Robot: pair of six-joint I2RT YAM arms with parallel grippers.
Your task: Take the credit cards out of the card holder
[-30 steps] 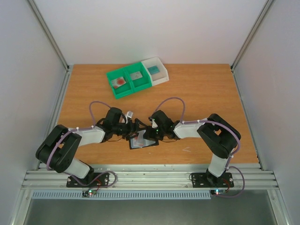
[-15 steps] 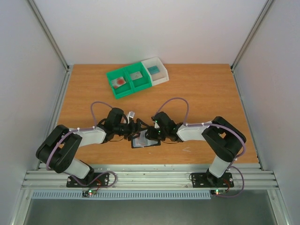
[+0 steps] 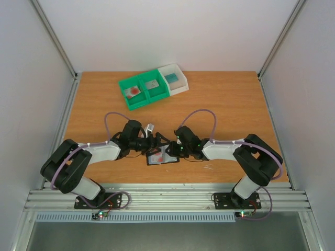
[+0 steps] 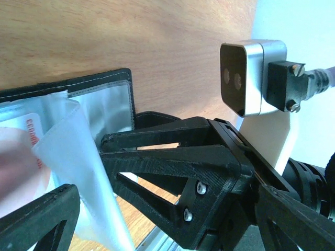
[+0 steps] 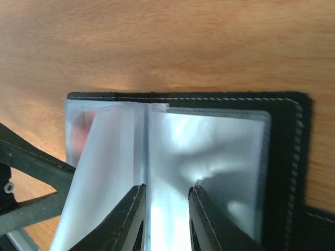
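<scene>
- Locate the card holder (image 3: 162, 158) near the front edge of the table (image 3: 225, 104). It lies open and flat between the two grippers, with its black cover face down.
- Check the left gripper (image 3: 155, 145): it is released. In its wrist view, one of its fingers (image 4: 36, 219) sits far left and the other far right, with a raised clear sleeve leaf (image 4: 78, 172) between them.
- Observe the credit card (image 4: 31, 138) with red print. It is inside a sleeve at the holder's left side.
- Check the right gripper (image 3: 169, 151): its fingers (image 5: 131, 219) stand close together over the sleeve pages at the holder's fold. You cannot tell whether they clamp a leaf or only rest on it.
- Note a reddish tint (image 5: 78, 133) showing through the left sleeve in the right wrist view.
- Note the green bin (image 3: 144, 90) and the white bin (image 3: 175, 78) at the far side of the table, well apart from the holder.
</scene>
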